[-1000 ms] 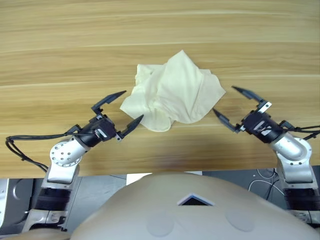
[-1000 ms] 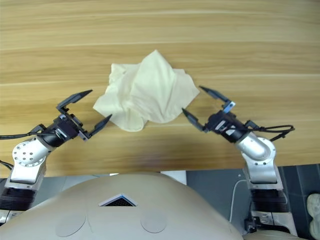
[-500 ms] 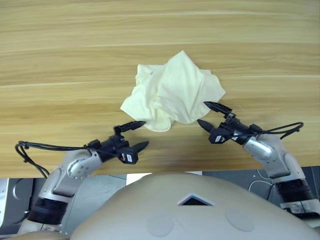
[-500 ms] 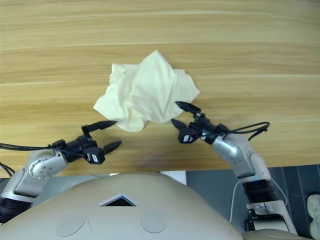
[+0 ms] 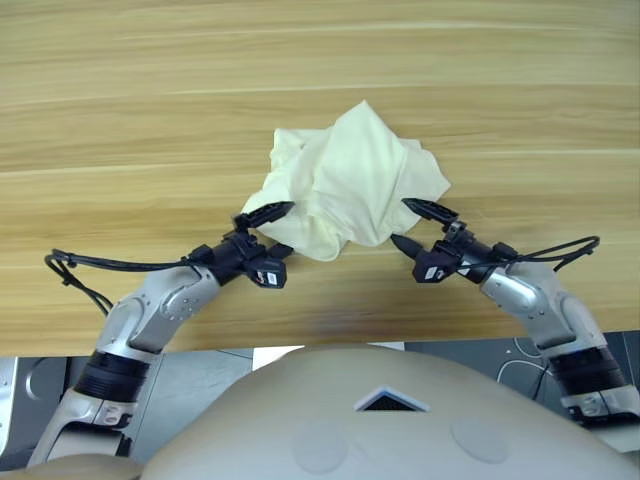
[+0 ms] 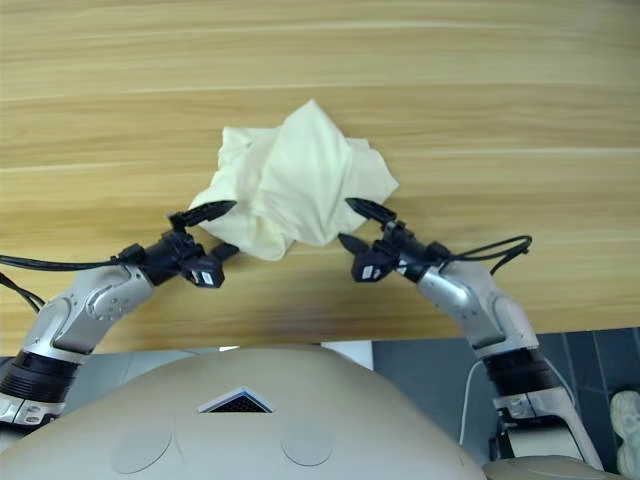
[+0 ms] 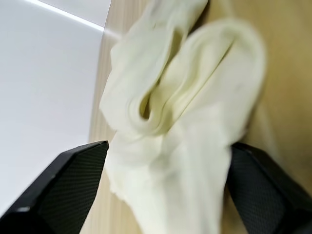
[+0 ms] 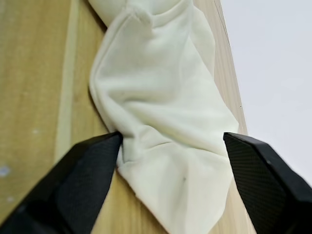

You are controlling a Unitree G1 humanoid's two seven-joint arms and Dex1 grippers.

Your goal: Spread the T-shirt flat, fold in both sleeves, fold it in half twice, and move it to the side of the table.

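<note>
Two arms, one crumpled heap between them. Big wooden table (image 5: 120, 100) with the pale yellow T-shirt (image 5: 345, 185) bunched up at its middle, not spread at all, so the task is at its first step. The heap is wider across than deep. Its peak points to the far side of the table, and its loose lower folds face the robot.

Key relation: the shirt lies straight ahead of both sets of jaws, and each gripper comes in from its own side of the near edge. The left gripper (image 5: 288, 226) is at the near-left corner of the heap, jaws open. One finger lies over the cloth and the other is low beside the bottom fold. In the left wrist view a thick rolled fold of the shirt (image 7: 180, 146) sits between the two black fingers (image 7: 73, 180), and nothing is pinched.

The right gripper (image 5: 398, 220) is at the near-right edge, jaws open too, tips pointing into the cloth. In the right wrist view a pointed flap of the shirt (image 8: 161, 122) hangs between the fingers (image 8: 83, 175). It seems to fill the gap and to reach in behind both of them.

Neither arm is clearly nearer; both already straddle cloth. My read is that the next move is to close on these two edges and pull them apart sideways along the heap's wide axis. The risk is that the left side grabs several layers of that rolled fold.
</note>
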